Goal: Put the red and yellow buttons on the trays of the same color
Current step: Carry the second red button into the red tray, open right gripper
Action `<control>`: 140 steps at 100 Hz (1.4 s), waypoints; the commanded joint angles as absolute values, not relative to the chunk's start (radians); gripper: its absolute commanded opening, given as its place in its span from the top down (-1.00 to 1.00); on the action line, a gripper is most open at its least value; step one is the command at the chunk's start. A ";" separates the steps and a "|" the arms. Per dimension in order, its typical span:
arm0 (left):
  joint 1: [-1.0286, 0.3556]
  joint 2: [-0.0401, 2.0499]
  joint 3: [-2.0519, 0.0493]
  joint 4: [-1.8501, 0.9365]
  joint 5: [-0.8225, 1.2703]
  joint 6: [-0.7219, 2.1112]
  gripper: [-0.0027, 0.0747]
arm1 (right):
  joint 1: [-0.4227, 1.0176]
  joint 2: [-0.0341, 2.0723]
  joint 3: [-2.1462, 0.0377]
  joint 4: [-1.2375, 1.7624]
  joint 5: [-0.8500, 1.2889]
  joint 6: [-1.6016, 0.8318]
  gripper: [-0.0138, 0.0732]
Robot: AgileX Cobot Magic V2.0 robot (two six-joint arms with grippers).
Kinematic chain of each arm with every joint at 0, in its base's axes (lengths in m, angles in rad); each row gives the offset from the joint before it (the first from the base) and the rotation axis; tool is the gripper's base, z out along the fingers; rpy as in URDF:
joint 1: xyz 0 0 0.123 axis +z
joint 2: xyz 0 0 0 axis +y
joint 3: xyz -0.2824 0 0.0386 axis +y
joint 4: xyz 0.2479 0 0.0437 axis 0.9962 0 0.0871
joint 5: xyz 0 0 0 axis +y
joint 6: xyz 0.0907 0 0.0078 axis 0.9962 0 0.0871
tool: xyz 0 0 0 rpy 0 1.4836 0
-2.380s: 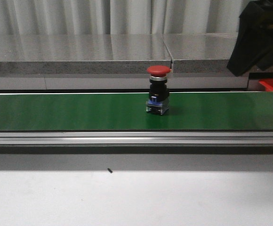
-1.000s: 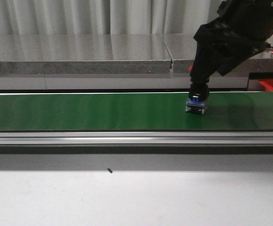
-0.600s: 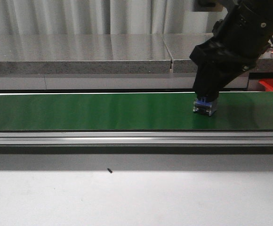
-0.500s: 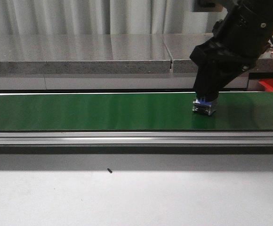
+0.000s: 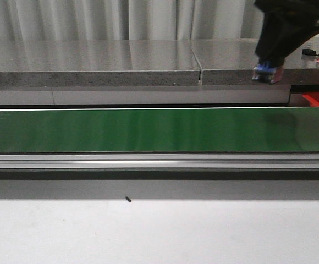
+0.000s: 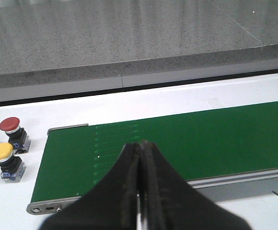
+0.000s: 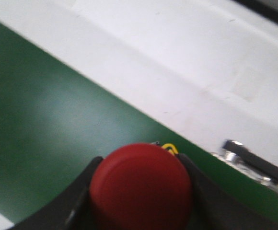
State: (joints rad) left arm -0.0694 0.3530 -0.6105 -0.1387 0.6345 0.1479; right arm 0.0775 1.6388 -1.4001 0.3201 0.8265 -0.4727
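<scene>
Red button (image 7: 141, 184) sits clamped in my right jaws (image 7: 139, 191) above the green belt (image 5: 148, 129), left jaws (image 6: 140, 187) pressed together holding nothing, a red tray but no writing visible.

A red button (image 7: 141, 184) with a round domed cap and blue-and-clear base (image 5: 268, 73) hangs upright, clamped between the right claw's (image 7: 138, 191) fingers, base below the claw.

A second red button (image 6: 9, 125) and a yellow button (image 6: 1, 152) stand upright together, well off to the side of the closed left claw (image 6: 140, 163).

front camera facing forward, wrist cameras close above shared green belt (image 5: 121, 129)
</scene>
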 commanded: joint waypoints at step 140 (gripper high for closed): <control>-0.077 0.360 -0.635 -0.150 0.562 0.148 0.98 | -0.495 1.978 -1.508 0.353 0.460 -0.471 0.14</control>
